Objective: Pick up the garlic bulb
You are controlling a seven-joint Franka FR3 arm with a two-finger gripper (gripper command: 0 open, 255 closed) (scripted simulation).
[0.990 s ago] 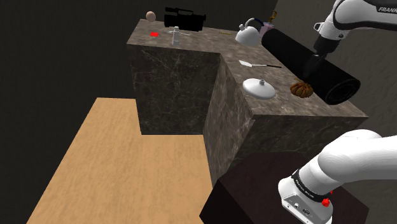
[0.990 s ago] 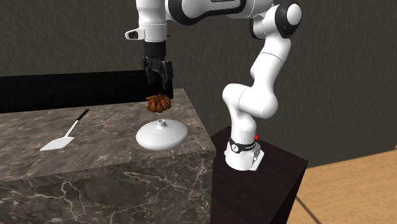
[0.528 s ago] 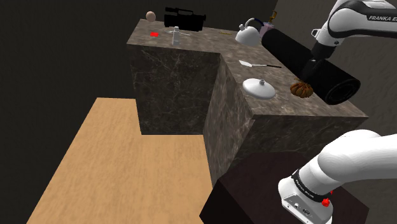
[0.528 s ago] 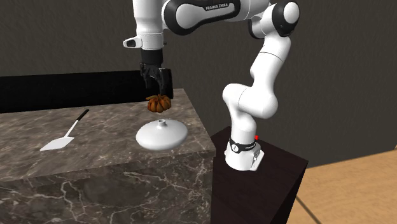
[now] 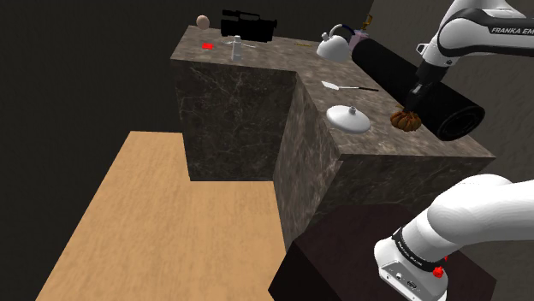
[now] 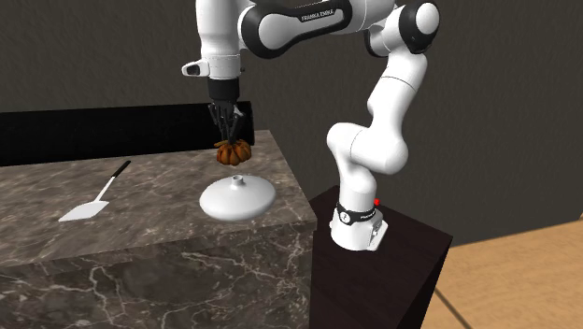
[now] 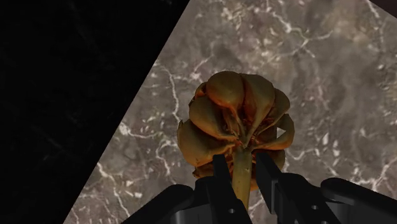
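The garlic bulb is brown-orange and ribbed, with a stem pointing up. It sits on the dark marble counter near the corner by the stand. In the second exterior view the bulb rests directly under my gripper, which points straight down. The wrist view has the bulb just beyond my gripper, whose two black fingers stand close together and clasp the stem between them. In the shoulder view my gripper is at the bulb's top.
A white domed lid lies close in front of the bulb. A spatula lies farther along the counter. A long black cylinder runs right behind the bulb. A kettle and a camera stand at the far end.
My hand has come down onto the bulb and turned a little. The fingers have drawn in from a wider stance onto the stem. The bulb has stayed in place.
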